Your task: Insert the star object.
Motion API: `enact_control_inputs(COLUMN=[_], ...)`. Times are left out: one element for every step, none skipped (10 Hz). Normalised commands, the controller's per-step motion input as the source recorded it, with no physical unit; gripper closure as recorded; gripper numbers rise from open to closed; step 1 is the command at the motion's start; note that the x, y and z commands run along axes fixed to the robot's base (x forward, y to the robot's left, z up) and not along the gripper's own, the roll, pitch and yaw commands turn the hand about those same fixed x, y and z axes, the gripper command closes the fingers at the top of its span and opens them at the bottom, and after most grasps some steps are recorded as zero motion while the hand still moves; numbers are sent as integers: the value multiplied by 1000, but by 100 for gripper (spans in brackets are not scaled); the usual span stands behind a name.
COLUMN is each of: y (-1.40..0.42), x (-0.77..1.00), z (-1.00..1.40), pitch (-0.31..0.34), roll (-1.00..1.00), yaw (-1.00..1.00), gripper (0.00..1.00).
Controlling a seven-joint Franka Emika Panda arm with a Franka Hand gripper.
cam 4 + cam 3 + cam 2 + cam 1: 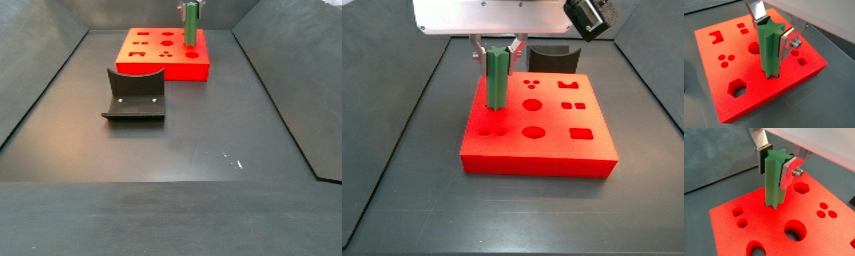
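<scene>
Gripper (775,157) jaws are clamped on the upper end of the star object (771,50), holding this green peg upright over the red block (794,90). Its lower end meets the block's top face near the left edge in a side view (497,78). Fixture (135,96) stands apart on the dark surface (201,160).

bright green star object (770,50); red block (724,87); silver end effector (774,26) over block; dark grey fixture (135,96).
</scene>
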Motion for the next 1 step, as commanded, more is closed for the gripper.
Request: enact_control_inputs(y=[0], x=[0], z=[0], pitch=[0], roll=[0], yaw=[0], gripper=[100])
